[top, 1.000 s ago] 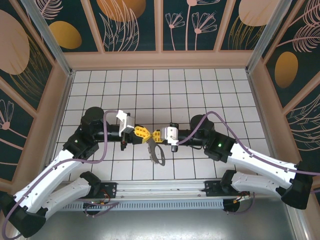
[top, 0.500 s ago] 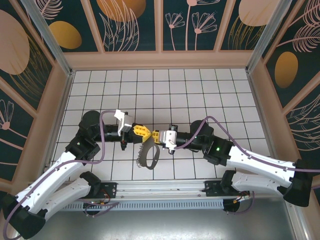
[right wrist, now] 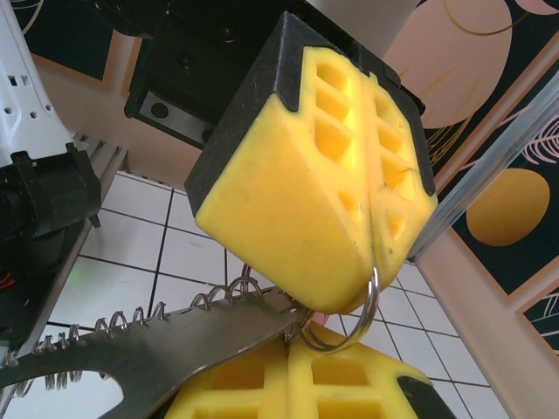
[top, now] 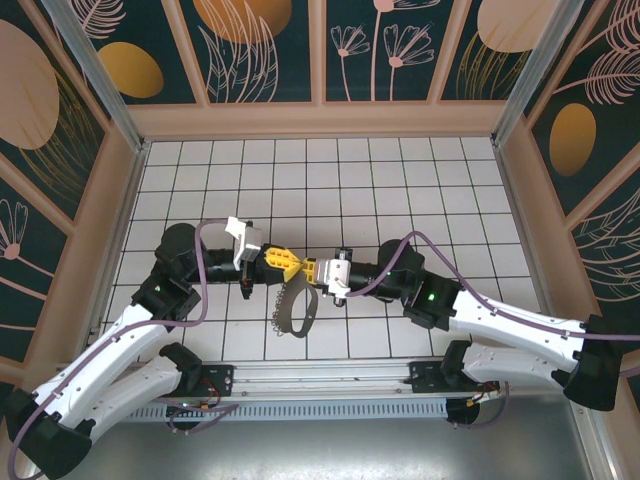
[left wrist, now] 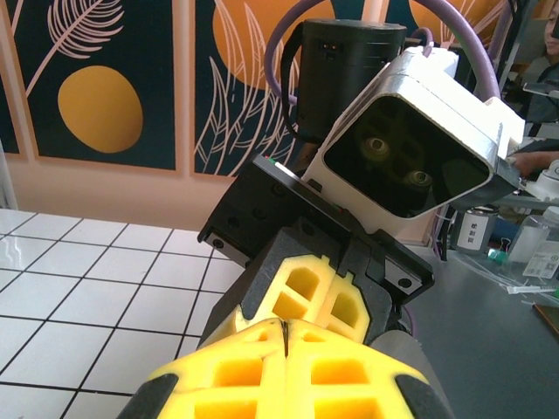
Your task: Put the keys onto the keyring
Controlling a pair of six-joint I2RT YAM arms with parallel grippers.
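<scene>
My two grippers meet tip to tip over the middle of the floor. The left gripper (top: 292, 263) (right wrist: 370, 249) is shut on a small silver split ring (right wrist: 372, 298), which hangs from its fingertip seam. Shut against it from the other side is the right gripper (top: 313, 270) (right wrist: 288, 354) (left wrist: 327, 292), with the end of the keyring (right wrist: 148, 358) in its seam. The keyring (top: 287, 318) is a flat pale grey loop hanging below both grippers, with several small wire loops (right wrist: 131, 319) along one edge. The keys are hidden. The left gripper's own fingers (left wrist: 286, 325) press together.
The white tiled floor (top: 400, 190) spreads behind and to both sides. Patterned walls with a wooden ledge (top: 320, 120) close it in at the back and sides. A metal rail (top: 320, 375) runs along the near edge between the arm bases. Purple cables (top: 205, 290) loop over both arms.
Both grippers have barely moved, still tip to tip. The keyring has swung from nearly edge-on to showing its broad loop, now hanging further left.
</scene>
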